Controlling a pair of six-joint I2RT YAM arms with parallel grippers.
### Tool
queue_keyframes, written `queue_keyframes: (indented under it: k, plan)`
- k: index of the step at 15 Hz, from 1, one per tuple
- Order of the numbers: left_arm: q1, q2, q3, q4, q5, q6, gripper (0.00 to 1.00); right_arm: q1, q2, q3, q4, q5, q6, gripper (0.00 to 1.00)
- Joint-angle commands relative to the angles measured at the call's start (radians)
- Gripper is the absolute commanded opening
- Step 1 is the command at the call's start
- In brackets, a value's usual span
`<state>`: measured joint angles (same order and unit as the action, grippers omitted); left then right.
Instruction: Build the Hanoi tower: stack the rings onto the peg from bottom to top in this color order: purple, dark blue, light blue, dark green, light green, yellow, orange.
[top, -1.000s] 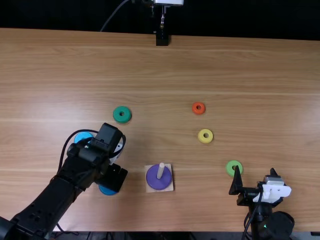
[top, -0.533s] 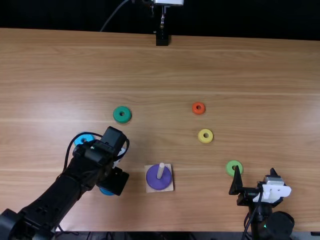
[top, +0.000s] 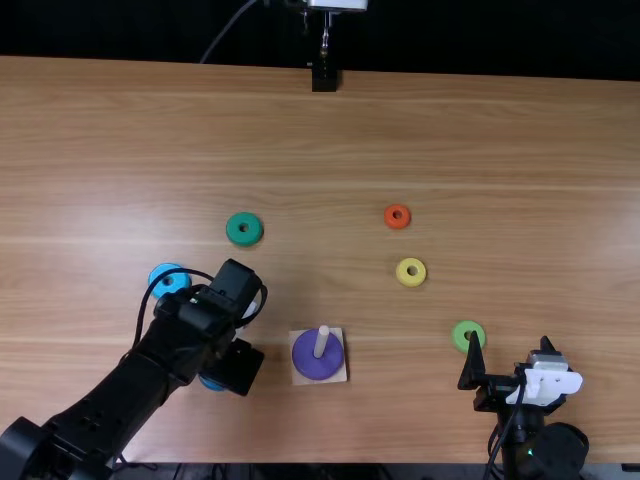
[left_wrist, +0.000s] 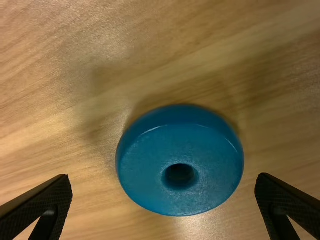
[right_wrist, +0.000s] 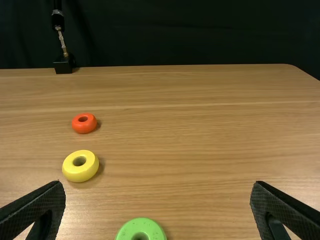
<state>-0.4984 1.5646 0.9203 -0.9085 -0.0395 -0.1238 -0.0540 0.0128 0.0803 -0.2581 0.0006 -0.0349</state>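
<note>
My left gripper (top: 235, 366) is low over the dark blue ring (top: 211, 384), partly covering it. In the left wrist view, the open left gripper (left_wrist: 164, 178) has the dark blue ring (left_wrist: 180, 137) between its spread fingers, touching neither. The purple ring (top: 310, 364) lies around the peg (top: 321, 341) on its square base (top: 298, 378). Near the left arm is the light blue ring (top: 160, 277); the dark green ring (top: 235, 222) lies farther back. The right gripper (top: 510, 343), (right_wrist: 157, 185) stands open and holds nothing, by the light green ring (top: 460, 343).
The yellow ring (top: 403, 275) and the orange ring (top: 397, 208) lie right of the middle, behind the light green one. A black stand (top: 325, 76) is at the table's far edge. The left arm spans the near left of the table (top: 330, 150).
My left gripper has shifted slightly right and toward the near edge, uncovering more of the light blue ring. The right arm has kept still.
</note>
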Motion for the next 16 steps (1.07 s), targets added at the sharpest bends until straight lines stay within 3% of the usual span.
queue_keyframes:
  k: [1, 16]
  plan:
    - [-0.015, 0.011, -0.024, 0.003, 0.008, -0.031, 1.00, 0.008, -0.013, -0.063, -0.060, 0.029, 0.005, 1.00]
    - [-0.025, 0.028, -0.097, 0.102, 0.008, -0.031, 1.00, 0.008, -0.013, -0.063, -0.060, 0.031, 0.005, 1.00]
